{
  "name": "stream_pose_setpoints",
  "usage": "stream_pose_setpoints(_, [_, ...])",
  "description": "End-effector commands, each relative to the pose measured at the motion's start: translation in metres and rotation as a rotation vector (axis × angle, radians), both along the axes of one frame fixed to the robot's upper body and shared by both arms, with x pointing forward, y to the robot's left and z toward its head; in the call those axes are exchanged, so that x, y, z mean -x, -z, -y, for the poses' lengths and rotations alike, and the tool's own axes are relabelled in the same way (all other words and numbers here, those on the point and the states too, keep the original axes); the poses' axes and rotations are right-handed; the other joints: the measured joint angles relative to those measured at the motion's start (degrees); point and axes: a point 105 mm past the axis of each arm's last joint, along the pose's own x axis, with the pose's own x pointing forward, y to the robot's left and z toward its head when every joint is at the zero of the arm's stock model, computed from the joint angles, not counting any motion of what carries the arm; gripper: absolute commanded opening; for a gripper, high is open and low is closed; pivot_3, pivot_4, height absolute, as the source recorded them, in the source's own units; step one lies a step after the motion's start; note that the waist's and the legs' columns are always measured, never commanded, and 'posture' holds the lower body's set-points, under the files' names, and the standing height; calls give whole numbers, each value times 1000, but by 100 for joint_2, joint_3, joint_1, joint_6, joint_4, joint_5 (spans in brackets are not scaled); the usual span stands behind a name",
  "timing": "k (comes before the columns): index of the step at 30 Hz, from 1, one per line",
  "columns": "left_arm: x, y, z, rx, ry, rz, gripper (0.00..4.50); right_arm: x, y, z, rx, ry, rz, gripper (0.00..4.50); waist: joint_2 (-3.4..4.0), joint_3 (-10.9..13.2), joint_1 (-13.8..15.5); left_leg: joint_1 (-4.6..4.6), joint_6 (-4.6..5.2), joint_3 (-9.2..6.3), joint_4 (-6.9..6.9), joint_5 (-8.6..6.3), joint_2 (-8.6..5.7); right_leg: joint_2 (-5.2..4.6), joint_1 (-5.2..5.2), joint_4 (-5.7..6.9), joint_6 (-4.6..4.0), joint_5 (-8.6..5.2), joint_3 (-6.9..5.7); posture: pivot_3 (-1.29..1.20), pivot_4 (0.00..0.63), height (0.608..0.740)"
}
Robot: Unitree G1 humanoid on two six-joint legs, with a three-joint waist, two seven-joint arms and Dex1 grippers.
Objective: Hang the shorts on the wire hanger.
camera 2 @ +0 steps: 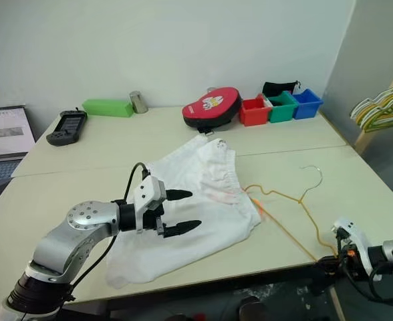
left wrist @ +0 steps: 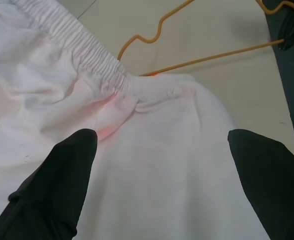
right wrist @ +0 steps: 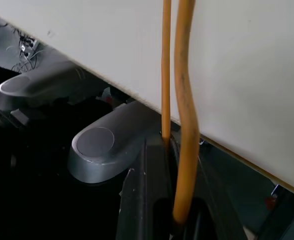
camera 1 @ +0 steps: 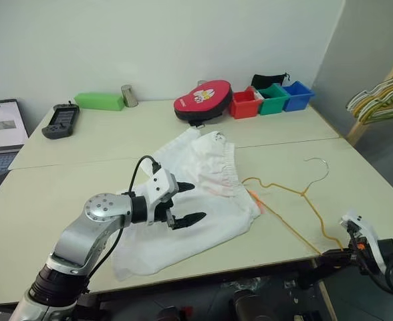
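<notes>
Two pale counter (camera 1: 83,150) tops stand joined against a white wall. White shorts (camera 1: 210,180) lie spread near the front edge, under the wide-spread left end effector (camera 1: 186,202). Right end effector (camera 1: 335,254) pinches the wire hanger (camera 1: 297,200) corner at the counter edge. Three coloured bins (camera 1: 271,99) stand far back.

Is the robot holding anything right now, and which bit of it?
Yes. The right gripper pinches the wire hanger at its lower corner by the table edge. The left gripper hovers open, holding nothing.
</notes>
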Motion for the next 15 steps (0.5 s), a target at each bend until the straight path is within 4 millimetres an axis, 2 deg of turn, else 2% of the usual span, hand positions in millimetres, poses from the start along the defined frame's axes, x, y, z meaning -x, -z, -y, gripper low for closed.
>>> stream_pose_setpoints(1, [3,-12,3,6,18,60,4469,-8,-11,-8,34,-123,115,0,1,-3,-12,2,0,1,0,0,0,0,1,0,0,0,1,-178,45,740])
stream_pose_setpoints(8, [2,-13,1,1,6,65,4469,-23,-8,-10,103,-212,223,0,1,-5,-3,0,0,-2,-2,0,1,-1,0,-1,0,0,1,-173,45,740])
stream_pose_setpoints(15, [2,-13,-1,-1,-4,64,4469,-34,0,-1,239,-283,326,0,1,-4,11,-1,0,-3,-2,0,1,-3,0,-2,0,0,0,-163,53,740])
